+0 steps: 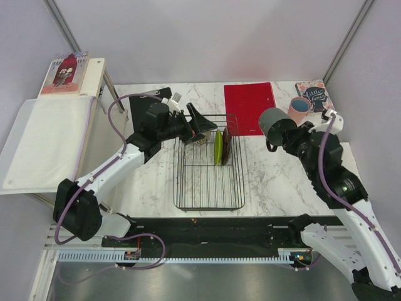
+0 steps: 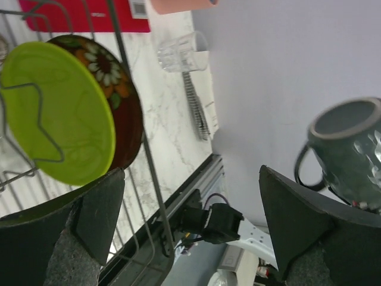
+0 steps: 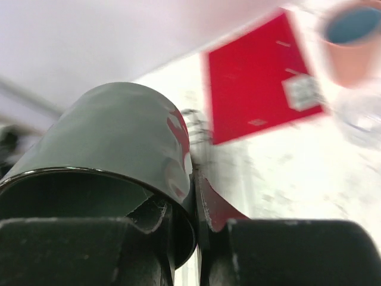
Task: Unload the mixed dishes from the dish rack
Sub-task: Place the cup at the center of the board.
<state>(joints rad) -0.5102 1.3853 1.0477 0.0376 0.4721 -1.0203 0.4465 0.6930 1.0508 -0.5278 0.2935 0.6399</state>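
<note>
The black wire dish rack [image 1: 210,182] stands mid-table. A lime-green plate [image 1: 218,146] and a dark red patterned plate [image 1: 226,145] stand upright in it; both show in the left wrist view, green [image 2: 56,113] and red [image 2: 122,89]. A beige bowl [image 1: 200,140] is partly hidden under my left gripper [image 1: 199,123], which is open and empty over the rack's far left corner. My right gripper [image 1: 285,135] is shut on the rim of the grey mug [image 1: 274,122], held in the air right of the rack. The pink cup [image 1: 300,110] stands behind it, the clear glass [image 2: 181,52] beside it.
A red folder [image 1: 249,108] lies behind the rack. A book [image 1: 313,94] lies at the far right corner. A flat black clipboard [image 1: 139,110] lies under the left arm. A white side shelf [image 1: 44,138] stands left of the table.
</note>
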